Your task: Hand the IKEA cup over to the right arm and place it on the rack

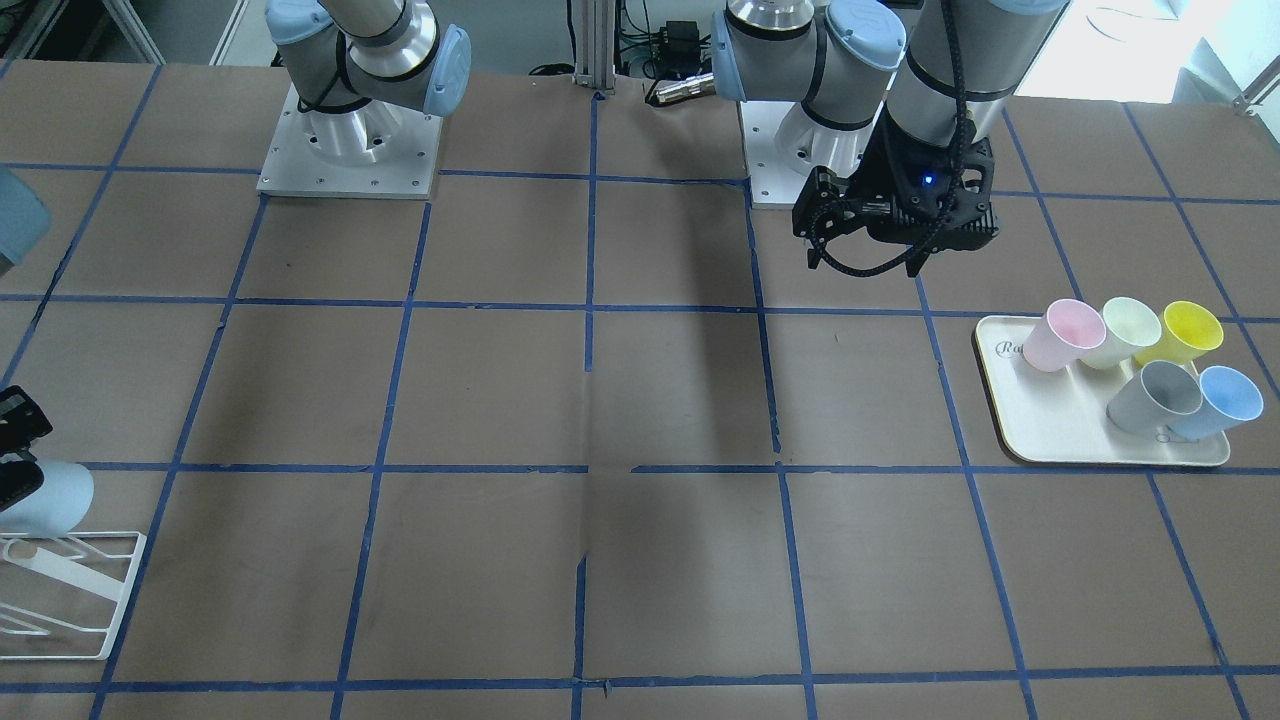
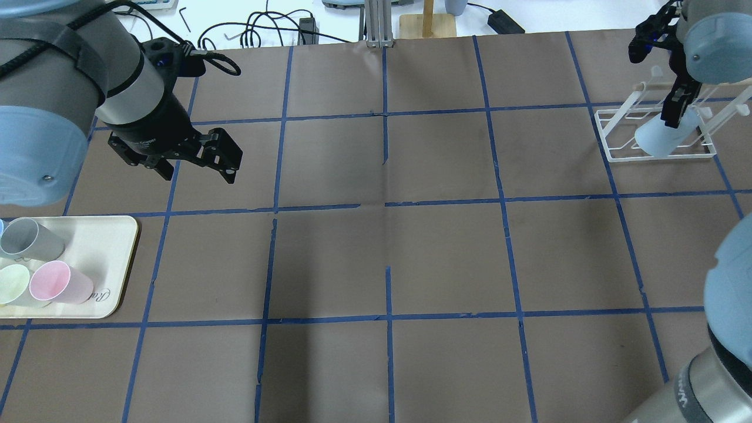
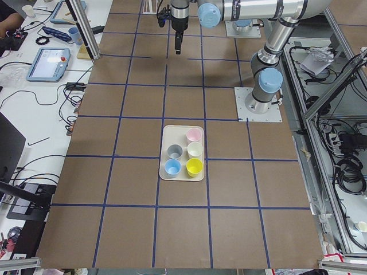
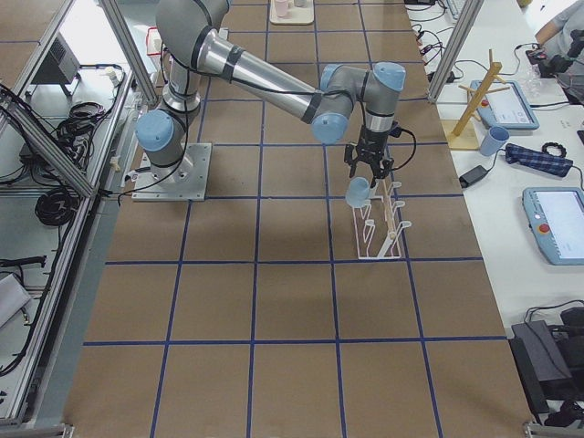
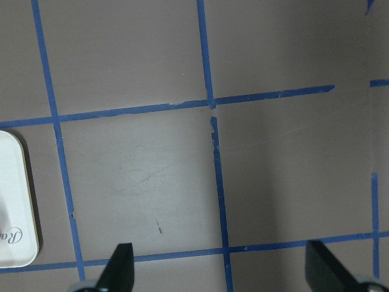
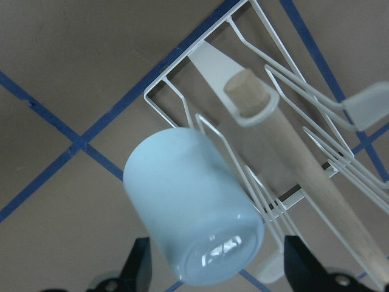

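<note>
The IKEA cup (image 6: 188, 207), pale sky-blue, hangs tilted on a rod of the white wire rack (image 6: 176, 91), with its base toward the right wrist camera. My right gripper (image 6: 219, 264) has its jaws on either side of the cup. A gap shows on one side, so it is open. The cup (image 2: 658, 141), the rack (image 2: 611, 138) and the right gripper (image 2: 675, 106) are at the far right of the overhead view. My left gripper (image 2: 194, 158) is open and empty above the table, and only bare table lies between its fingers in the left wrist view (image 5: 222, 267).
A cream tray (image 2: 111, 258) on the left holds pink (image 1: 1060, 335), pale green (image 1: 1120, 332), yellow (image 1: 1185, 333), grey (image 1: 1155, 397) and deeper blue (image 1: 1220, 402) cups. The rack's wooden peg (image 6: 304, 176) stands beside the cup. The table is brown with blue tape lines.
</note>
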